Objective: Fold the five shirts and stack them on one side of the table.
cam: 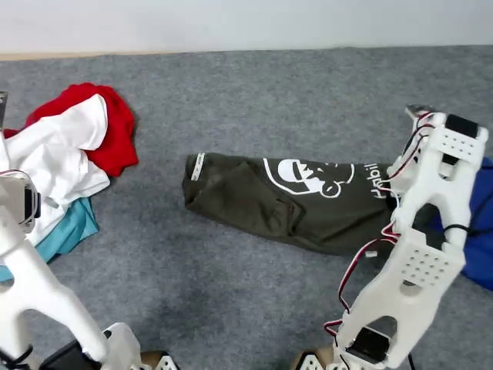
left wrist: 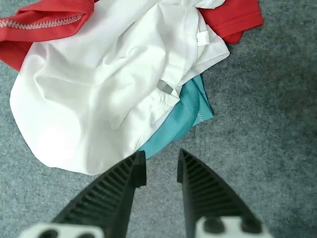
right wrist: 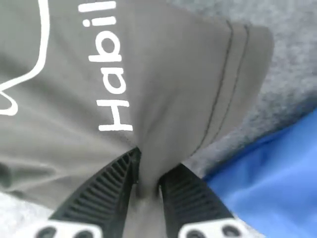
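Note:
A dark olive shirt [cam: 285, 196] with white print lies roughly folded in a long strip across the middle of the grey table. My right gripper [right wrist: 147, 173] is shut on a pinch of the olive shirt [right wrist: 163, 74] at its right end, next to a blue shirt [right wrist: 267, 168]. At the far left, a white shirt [cam: 62, 154] lies crumpled over a red shirt [cam: 115, 131] and a teal shirt [cam: 69, 227]. My left gripper [left wrist: 159, 166] hangs open and holding nothing, just off the teal shirt [left wrist: 183, 116] and the white shirt's [left wrist: 99, 89] edge.
The blue shirt [cam: 481, 231] lies at the right edge, partly hidden behind the right arm [cam: 427, 231]. Bare grey table [cam: 231, 293] stretches in front of the olive shirt and between it and the left pile. A pale wall runs along the far edge.

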